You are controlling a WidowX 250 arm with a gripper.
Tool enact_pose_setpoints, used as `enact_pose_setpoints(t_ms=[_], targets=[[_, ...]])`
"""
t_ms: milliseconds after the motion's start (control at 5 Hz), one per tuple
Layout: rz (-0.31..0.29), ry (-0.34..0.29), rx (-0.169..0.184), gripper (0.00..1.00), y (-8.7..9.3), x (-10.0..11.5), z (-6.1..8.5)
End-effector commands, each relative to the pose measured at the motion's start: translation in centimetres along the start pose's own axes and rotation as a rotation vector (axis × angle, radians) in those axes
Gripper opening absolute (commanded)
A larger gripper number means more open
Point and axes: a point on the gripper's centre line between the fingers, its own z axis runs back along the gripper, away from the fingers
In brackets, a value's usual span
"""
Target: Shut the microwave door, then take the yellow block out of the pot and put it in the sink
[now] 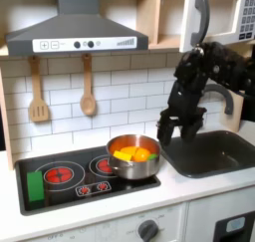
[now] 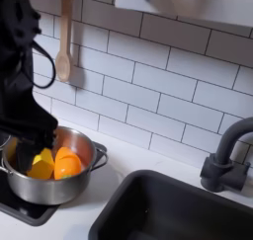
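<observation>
1. Yellow block (image 2: 42, 166) lies inside the pot (image 2: 40, 188), against an orange piece (image 2: 67, 164), below the rim.
2. Pot (image 1: 132, 166) sits on the stove (image 1: 60, 181) at its right edge in the first exterior view, just beside the sink (image 1: 214, 154).
3. Gripper (image 1: 175, 128) hangs above the pot's right rim; fingers point down; it is open wide.
4. Sink basin (image 2: 173, 216) is bare, faucet (image 2: 229, 157) at its rear.
5. Microwave door (image 1: 221, 15), upper right in the first exterior view, appears closed.
</observation>
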Motion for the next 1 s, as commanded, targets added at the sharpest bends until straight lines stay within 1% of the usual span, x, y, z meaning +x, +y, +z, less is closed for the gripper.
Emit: enact_pose_setpoints(t_ms=[0,200,400,600,800], targets=[[0.061,-0.008,-0.001,0.0,0.6,1.9,-0.2],[0.099,-0.032,0.011,0.0,1.5,3.5,-0.1],[0.128,-0.079,0.016,0.0,2.3,5.4,0.5],[0.149,-0.117,0.019,0.0,3.1,7.5,1.0],[0.16,-0.154,0.029,0.0,3.7,9.0,1.5]])
